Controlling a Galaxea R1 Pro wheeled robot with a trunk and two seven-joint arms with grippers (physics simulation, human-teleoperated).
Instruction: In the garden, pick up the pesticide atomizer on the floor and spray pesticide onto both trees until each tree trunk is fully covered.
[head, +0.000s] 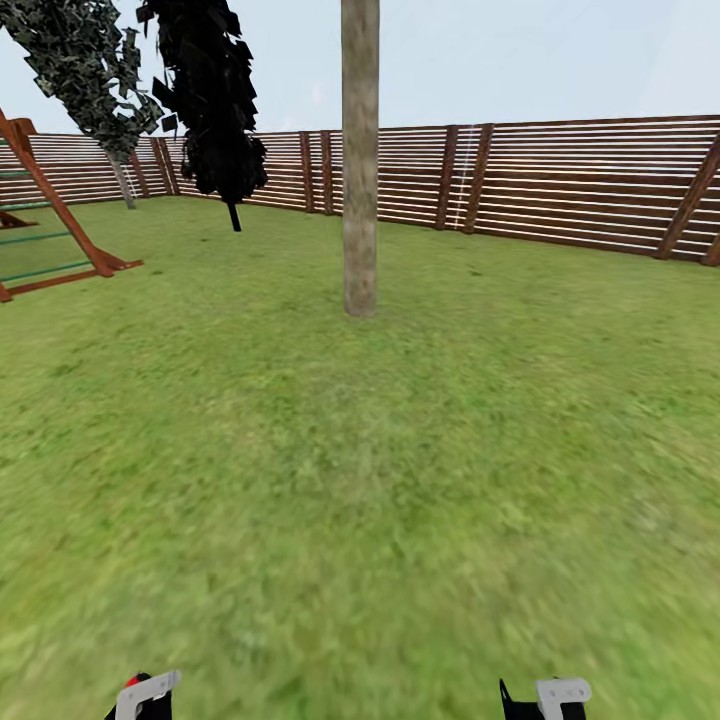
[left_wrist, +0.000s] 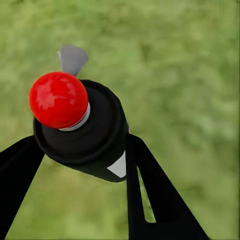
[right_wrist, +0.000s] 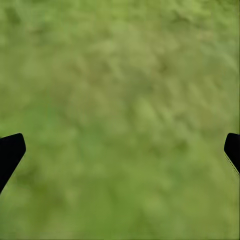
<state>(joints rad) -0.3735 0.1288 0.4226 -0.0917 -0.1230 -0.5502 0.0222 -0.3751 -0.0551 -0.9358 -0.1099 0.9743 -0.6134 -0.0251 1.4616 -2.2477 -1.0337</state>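
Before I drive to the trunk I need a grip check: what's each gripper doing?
Left gripper: shut on the pesticide atomizer.
Right gripper: open, nothing between its fingers, grass beyond.

Green grass (head: 400, 480) spreads ahead of both grippers, blurry close to them. A bare tree trunk (head: 359, 200) stands on it well ahead of the grippers, between them. A wooden play frame (head: 50, 235) rests on it far ahead beyond the left one.

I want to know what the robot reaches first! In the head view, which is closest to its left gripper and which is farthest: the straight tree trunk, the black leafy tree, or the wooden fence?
From the left gripper, holding the pesticide atomizer:
1. The tree trunk, ahead in the middle of the lawn.
2. The black leafy tree, farther back on the left.
3. The wooden fence, along the garden's far edge.
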